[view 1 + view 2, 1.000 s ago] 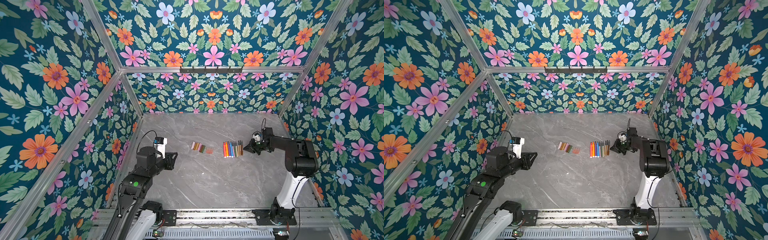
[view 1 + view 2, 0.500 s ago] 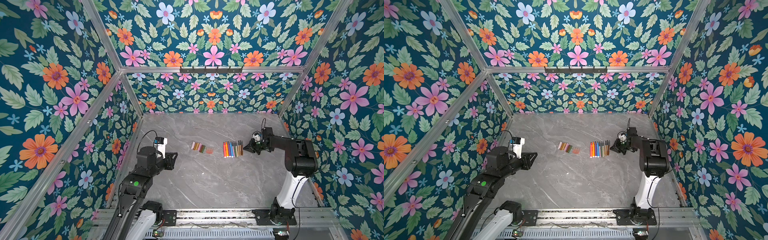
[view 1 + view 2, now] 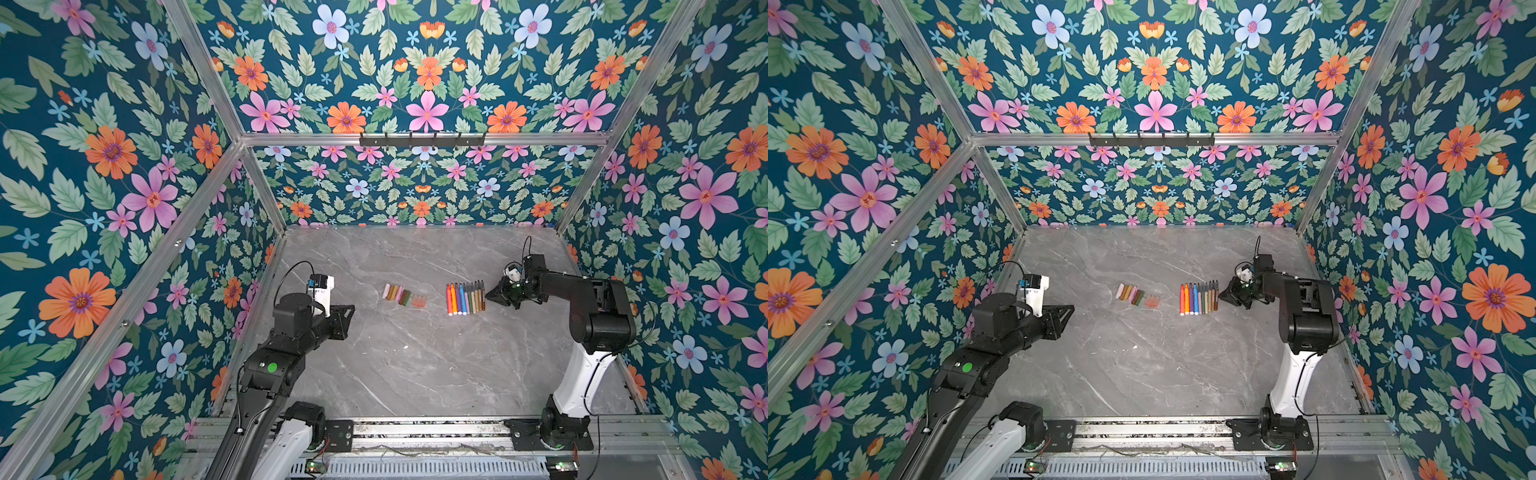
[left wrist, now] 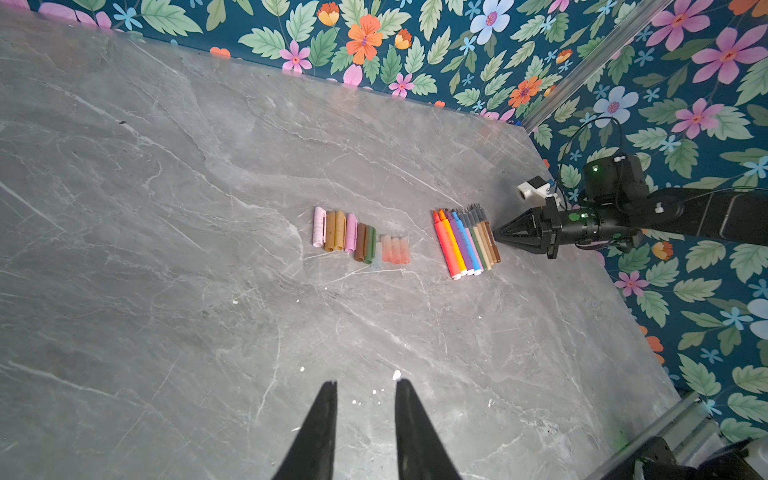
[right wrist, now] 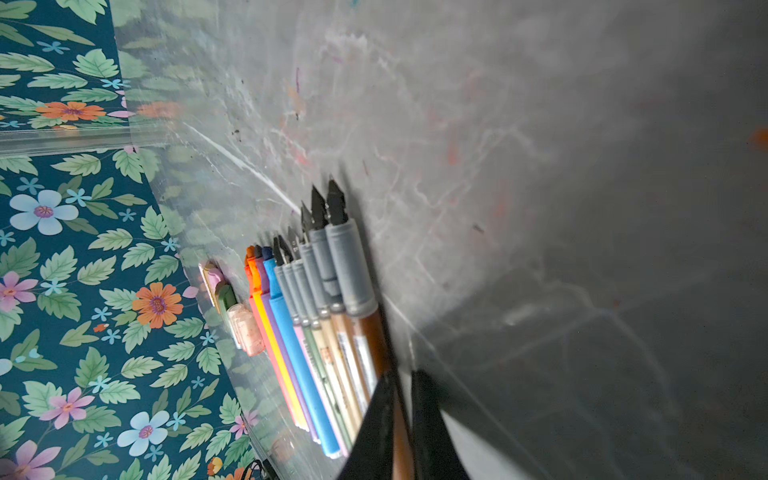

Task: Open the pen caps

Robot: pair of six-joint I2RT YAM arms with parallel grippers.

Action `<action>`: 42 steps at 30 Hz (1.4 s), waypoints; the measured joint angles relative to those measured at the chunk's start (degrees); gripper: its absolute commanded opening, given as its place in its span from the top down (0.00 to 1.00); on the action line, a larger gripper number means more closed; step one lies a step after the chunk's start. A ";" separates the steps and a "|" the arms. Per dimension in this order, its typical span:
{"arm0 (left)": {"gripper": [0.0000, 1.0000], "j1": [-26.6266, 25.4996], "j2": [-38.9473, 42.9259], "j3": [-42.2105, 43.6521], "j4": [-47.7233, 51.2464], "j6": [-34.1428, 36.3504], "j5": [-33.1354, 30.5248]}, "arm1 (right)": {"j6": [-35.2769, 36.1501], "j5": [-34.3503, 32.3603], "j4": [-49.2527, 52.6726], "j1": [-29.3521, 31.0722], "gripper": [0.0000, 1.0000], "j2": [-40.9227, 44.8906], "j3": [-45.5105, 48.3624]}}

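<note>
Translucent plastic pen caps, matt plastic pens, glossy grey marble-look tabletop, brushed metal frame rails

Ten pens lie uncapped in one row on the worktop. Beside the pens lie ten pen caps (two pink, two gold, one brown, one green, one pale clear, three peach).

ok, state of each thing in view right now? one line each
pens: uncapped, tips bare, lying side by side in one row.
pen caps: off, lying in their own cluster, apart from the pens.
left claw: open, empty, away from both groups.
right claw: jaws narrowly straddle the brown pen at the row's end; grip unclear.
</note>
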State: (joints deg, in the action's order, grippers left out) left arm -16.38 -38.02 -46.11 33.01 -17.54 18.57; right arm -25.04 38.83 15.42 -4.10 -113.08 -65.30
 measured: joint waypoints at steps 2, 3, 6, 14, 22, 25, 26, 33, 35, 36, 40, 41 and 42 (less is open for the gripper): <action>0.73 0.00 0.04 0.00 0.00 0.00 0.00 | 0.04 0.04 -0.02 -0.02 0.87 0.00 0.00; 0.73 0.00 0.04 0.00 0.00 0.00 0.00 | 0.07 0.04 -0.02 -0.02 0.87 0.00 0.00; 0.73 0.00 0.04 0.02 0.00 0.00 0.00 | 0.09 0.02 0.00 -0.02 0.88 0.00 0.00; 0.73 0.00 0.04 0.02 0.00 0.00 0.00 | 0.09 -0.13 0.04 -0.02 0.94 0.00 0.00; 0.72 0.00 0.04 0.02 0.00 0.00 -0.04 | 0.04 -0.63 -1.05 -0.02 1.00 0.52 1.07; 0.70 0.13 -0.02 0.02 0.00 -0.02 -0.22 | -0.02 -2.51 -2.14 0.07 1.00 2.62 3.19; 0.69 0.17 -0.09 0.02 0.00 -0.02 -0.24 | -0.15 -3.61 -2.60 0.00 1.00 4.20 4.81; 0.47 0.57 -0.35 0.04 0.00 -0.17 -0.61 | -0.02 -16.65 -6.47 6.40 1.00 26.14 19.63; 0.44 0.70 -0.70 0.04 0.00 -0.20 -0.72 | 0.85 -22.86 -8.66 11.74 1.00 33.97 23.69; 0.43 0.83 -0.74 0.04 0.02 -0.17 -0.98 | 1.42 -26.69 -9.70 15.04 1.00 38.45 26.23; 0.39 1.03 -1.49 0.04 -0.02 -0.17 -1.49 | 2.67 -38.14 -12.44 19.61 1.00 50.21 33.51; 0.39 1.03 -1.88 -0.02 0.00 -0.17 -1.44 | 2.67 -41.03 -12.48 19.76 1.00 53.31 35.28; 0.39 1.07 -2.29 -0.33 0.04 -0.13 -1.33 | 2.75 -43.98 -12.55 19.93 0.98 56.65 36.96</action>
State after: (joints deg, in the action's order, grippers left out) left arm -15.31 -40.32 -46.44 33.06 -17.67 17.23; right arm -22.28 -5.15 2.87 15.84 -56.42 -28.34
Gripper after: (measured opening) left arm 0.610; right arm 0.049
